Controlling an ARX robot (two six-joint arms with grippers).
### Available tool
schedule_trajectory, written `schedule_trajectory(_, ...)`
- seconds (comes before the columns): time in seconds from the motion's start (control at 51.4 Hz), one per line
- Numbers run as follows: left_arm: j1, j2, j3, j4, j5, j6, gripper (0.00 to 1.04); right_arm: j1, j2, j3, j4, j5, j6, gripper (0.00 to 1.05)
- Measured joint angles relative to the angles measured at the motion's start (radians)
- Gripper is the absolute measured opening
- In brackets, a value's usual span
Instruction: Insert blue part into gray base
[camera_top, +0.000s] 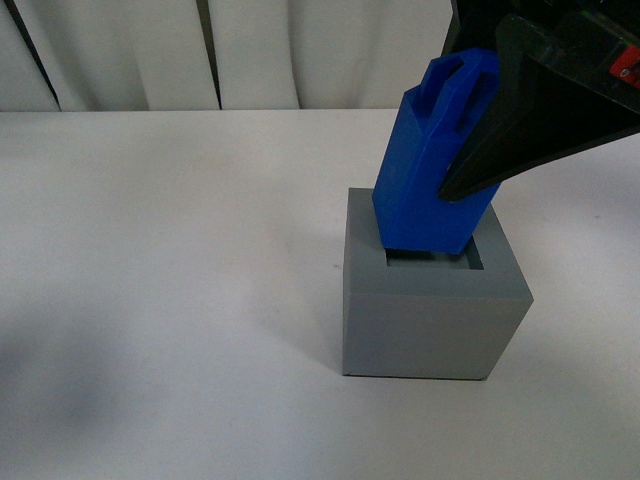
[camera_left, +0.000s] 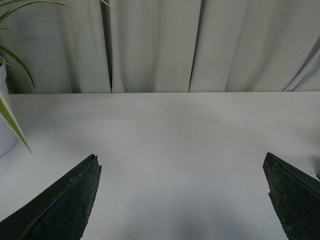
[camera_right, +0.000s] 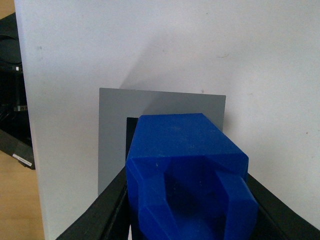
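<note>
Right gripper (camera_right: 190, 220) clamped on the blue part (camera_top: 425, 175), high on its flat sides. The part tilts, its lower end below the jaws at the recess mouth of the gray base (camera_top: 430, 320). I judge it light, stiff, slick plastic, so the flat-side hold suits; left gripper (camera_left: 182, 200) gapes on nothing.

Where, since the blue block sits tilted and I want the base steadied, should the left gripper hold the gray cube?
Probably low on the flat, parallel front and back walls of the gray cube, coming from the robot's left; the top is taken by the blue block and right gripper.
</note>
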Motion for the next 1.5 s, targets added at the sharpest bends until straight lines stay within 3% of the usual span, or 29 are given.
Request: schedule_trajectory(1.499,0.000,0.000,0.000,0.000,0.000,0.000,0.99,0.014,0.006,-0.001,-0.016,0.023,-0.052,0.47)
